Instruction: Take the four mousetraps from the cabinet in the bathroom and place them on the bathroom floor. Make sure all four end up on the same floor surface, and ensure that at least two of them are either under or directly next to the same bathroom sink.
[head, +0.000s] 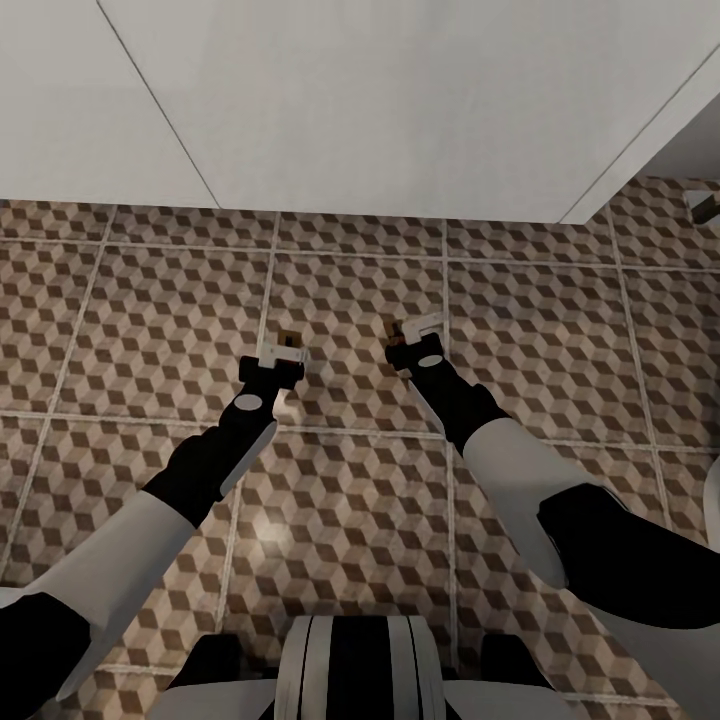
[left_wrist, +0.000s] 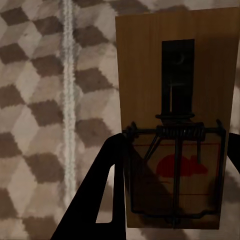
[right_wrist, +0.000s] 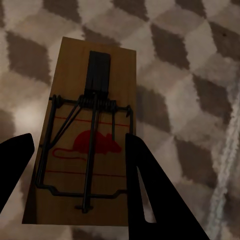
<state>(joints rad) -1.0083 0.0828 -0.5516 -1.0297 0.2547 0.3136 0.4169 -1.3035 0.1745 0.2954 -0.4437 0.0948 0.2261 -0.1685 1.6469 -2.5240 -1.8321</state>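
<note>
**Q:** ok so where are the traps at this point, and which arm goes first?

**A:** Each arm has one. The left gripper (head: 283, 352) is clamped on a mousetrap (left_wrist: 175, 125), and the left wrist view shows a dark finger (left_wrist: 107, 200) pressed against the board's long edge. The right gripper (head: 415, 345) holds the second mousetrap (right_wrist: 82, 135) the same way, one finger (right_wrist: 150, 195) on each long side. Both boards run lengthwise straight out from the jaws, wire side facing the camera. Both hang low over the bathroom floor (head: 560, 330), roughly side by side, with the white unit (head: 400, 100) just ahead of them; I can't see a basin or tap from here. Neither arm is clearly nearer, so I'd guess it's just a matter of lowering and letting go, either one first.
</note>
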